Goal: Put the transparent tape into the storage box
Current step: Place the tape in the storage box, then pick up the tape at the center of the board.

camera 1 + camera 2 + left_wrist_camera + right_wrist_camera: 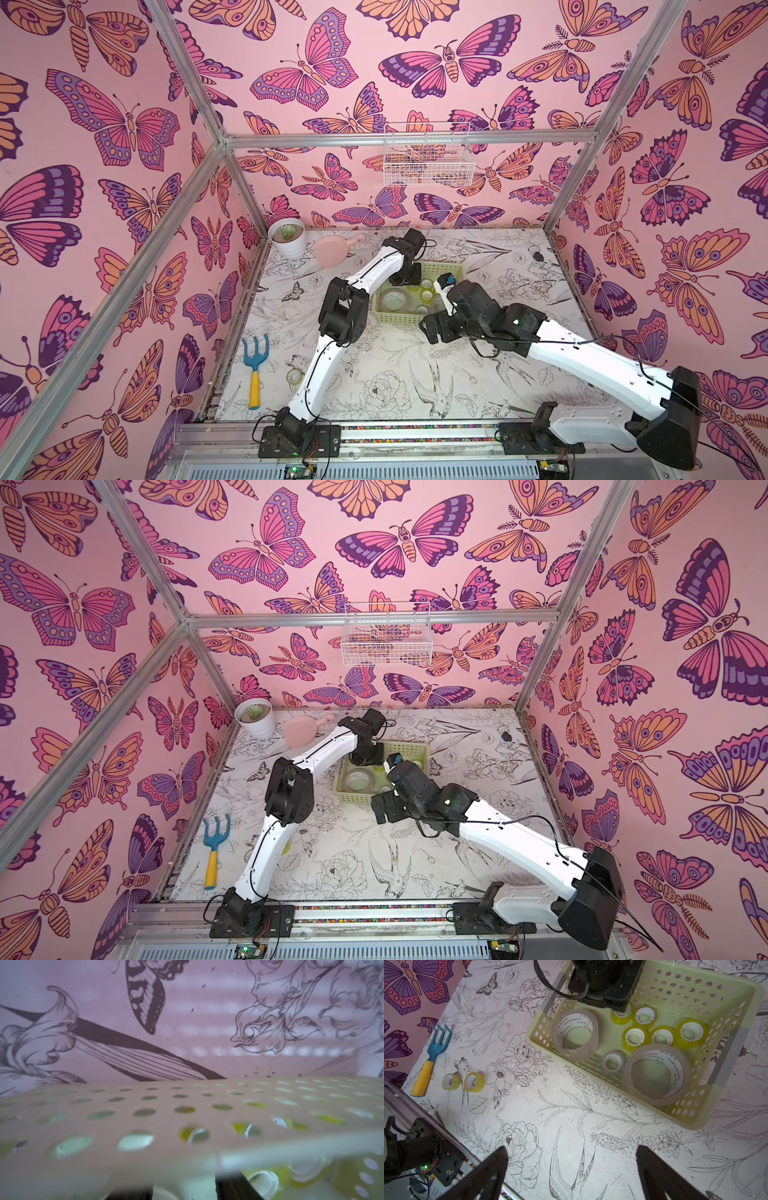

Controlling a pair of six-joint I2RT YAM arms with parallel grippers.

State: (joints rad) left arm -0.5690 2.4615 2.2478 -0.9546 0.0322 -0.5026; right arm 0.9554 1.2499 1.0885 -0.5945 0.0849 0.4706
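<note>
The storage box (695, 1122), a pale yellow-green perforated basket, stands mid-table (399, 319) (357, 798). It holds two large clear tape rolls (575, 1035) (656, 1072) and several small yellowish ones. My left gripper (405, 276) (365, 756) reaches down into its far left corner, over a small roll (622, 1013). In the left wrist view its dark fingers (230, 1186) stand apart behind the box wall (145, 1153), with something pale between them. My right gripper (572, 1157) (432, 328) hangs open and empty over the table before the box. Two small rolls (451, 1082) (474, 1082) lie beside the fork.
A blue garden fork with a yellow handle (254, 374) lies at the front left. At the back left stand a white pot with a succulent (287, 239) and a pink scoop (332, 249). A white wire basket (428, 158) hangs on the back wall.
</note>
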